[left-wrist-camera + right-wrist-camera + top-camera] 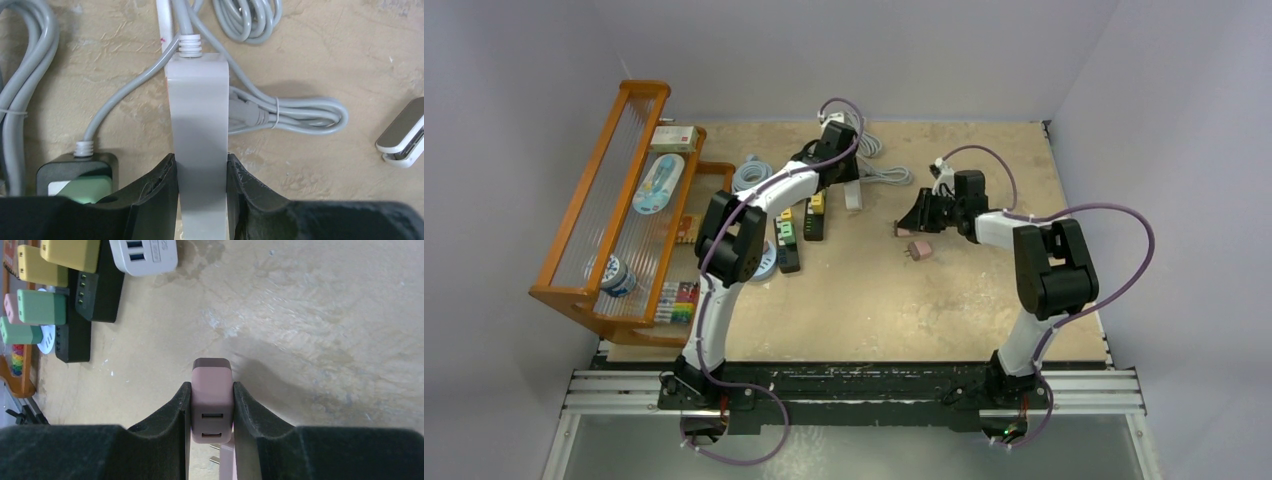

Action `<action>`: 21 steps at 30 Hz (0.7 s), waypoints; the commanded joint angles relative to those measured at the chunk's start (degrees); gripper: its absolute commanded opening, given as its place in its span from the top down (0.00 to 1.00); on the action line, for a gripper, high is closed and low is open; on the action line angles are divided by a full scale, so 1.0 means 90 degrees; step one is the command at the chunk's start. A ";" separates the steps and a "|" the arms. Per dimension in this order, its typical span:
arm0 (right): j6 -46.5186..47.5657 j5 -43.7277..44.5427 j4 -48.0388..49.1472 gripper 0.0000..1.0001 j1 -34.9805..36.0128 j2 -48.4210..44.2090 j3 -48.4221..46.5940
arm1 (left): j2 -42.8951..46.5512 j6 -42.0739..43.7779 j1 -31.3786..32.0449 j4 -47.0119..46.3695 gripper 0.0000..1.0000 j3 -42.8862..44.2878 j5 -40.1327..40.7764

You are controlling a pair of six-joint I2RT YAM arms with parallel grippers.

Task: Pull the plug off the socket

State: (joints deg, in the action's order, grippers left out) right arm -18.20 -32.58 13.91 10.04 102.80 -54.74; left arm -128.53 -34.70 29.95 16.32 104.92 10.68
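Clamping the white socket strip (pixel 198 100) between its fingers, my left tool (pixel 201 165) has a hold that only the left wrist view resolves, along with the grey cable (pixel 182 17) entering the strip's far end. My right tool (pixel 212 390) is shut on the pink plug (pixel 212 372), whose two USB ports show in the right wrist view alone, over bare desk (pixel 325 315) and clear of any socket. The top view shows both tools well apart, a second pink plug (pixel 919 250) lying just beside the right one, and an orange rack (pixel 574 220) at the left.
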 commanded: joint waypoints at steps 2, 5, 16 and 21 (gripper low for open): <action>-0.0302 0.0063 0.0529 0.98 -0.0188 0.0055 0.0340 | -0.0284 0.0137 -0.0085 -0.0056 1.00 0.0785 -0.0023; -0.0334 0.0134 0.0604 0.94 -0.0277 0.0066 0.0446 | -0.0267 0.0098 -0.0096 -0.0180 1.00 0.0877 -0.0143; -0.0229 0.0929 0.0446 0.62 -0.0318 -0.0192 0.0662 | -0.0853 0.0039 -0.0105 -0.0785 0.98 0.1364 -0.1203; -0.0184 0.1246 0.0351 0.50 -0.0318 -0.0478 0.0808 | -0.1282 0.0755 -0.0239 -0.0200 0.95 0.2232 -0.1062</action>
State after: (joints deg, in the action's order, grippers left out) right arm -21.02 -27.42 18.20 7.55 101.58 -49.12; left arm -138.56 -33.26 29.08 14.44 119.31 2.15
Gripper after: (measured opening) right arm 0.425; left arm 0.330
